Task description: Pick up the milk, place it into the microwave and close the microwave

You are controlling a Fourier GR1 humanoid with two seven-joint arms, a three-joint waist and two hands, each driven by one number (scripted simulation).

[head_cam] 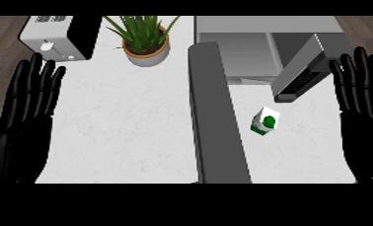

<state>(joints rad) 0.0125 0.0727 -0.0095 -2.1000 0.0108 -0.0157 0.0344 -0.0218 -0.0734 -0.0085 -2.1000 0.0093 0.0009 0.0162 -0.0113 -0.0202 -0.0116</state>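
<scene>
Left of the right hand (354, 96), which rests open with fingers straight up at the view's edge, the milk (265, 121) stands on the pale speckled counter (124, 131): a small white carton with a green round mark, no writing readable. Beyond it, up and left of that hand, sits the grey boxy microwave (241, 47), its door (300, 69) swung open. Far across, the left hand (25, 101) rests open too, near a potted plant (146, 42) and toaster (58, 37).

No readable text anywhere.
The milk carton (265, 121) carries only a green round mark, with no letters or numbers that can be made out.
</scene>
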